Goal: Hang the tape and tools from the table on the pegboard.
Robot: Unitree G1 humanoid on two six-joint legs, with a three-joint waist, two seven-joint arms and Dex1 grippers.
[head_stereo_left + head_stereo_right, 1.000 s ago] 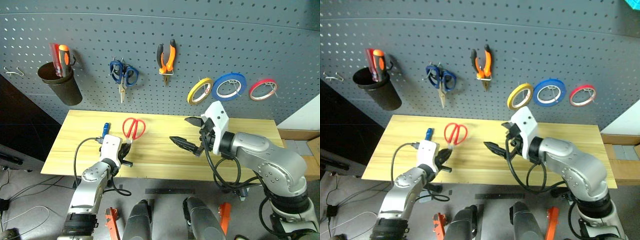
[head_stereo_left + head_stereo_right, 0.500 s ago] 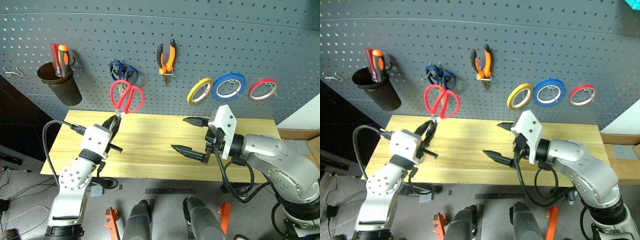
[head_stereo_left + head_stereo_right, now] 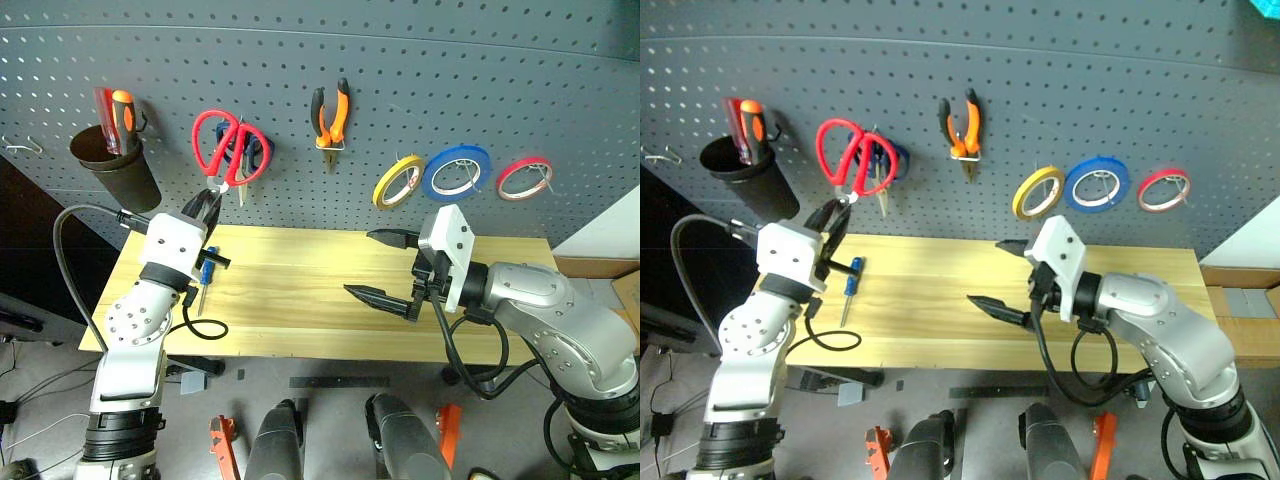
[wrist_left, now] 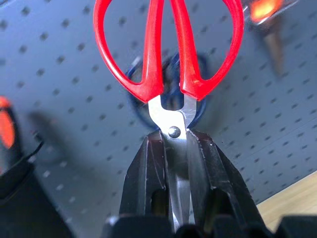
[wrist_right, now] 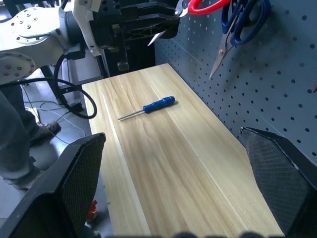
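My left gripper (image 3: 208,203) is shut on the blades of the red-handled scissors (image 3: 225,145), holding them handles-up against the pegboard (image 3: 500,80), in front of a blue pair. In the left wrist view the two fingers (image 4: 143,168) clamp the blades just below the pivot of the scissors (image 4: 168,49). The small blue-handled screwdriver (image 3: 205,270) lies on the table (image 3: 300,300) below that hand. The orange-and-black pliers (image 3: 333,113) and the yellow tape (image 3: 398,181) hang on the pegboard. My right gripper (image 3: 360,262) hovers open and empty over the table's middle.
Blue-handled scissors (image 3: 255,150) hang right behind the red ones. A black cup (image 3: 115,170) with red and orange screwdrivers hangs at the left, with a bare hook (image 3: 25,145) beyond it. A blue roll (image 3: 457,172) and a red roll (image 3: 525,177) hang right of the yellow tape.
My left gripper has lifted the red scissors off the table and up to the pegboard, over the blue pair. The blue screwdriver now lies uncovered. The right gripper has barely moved.
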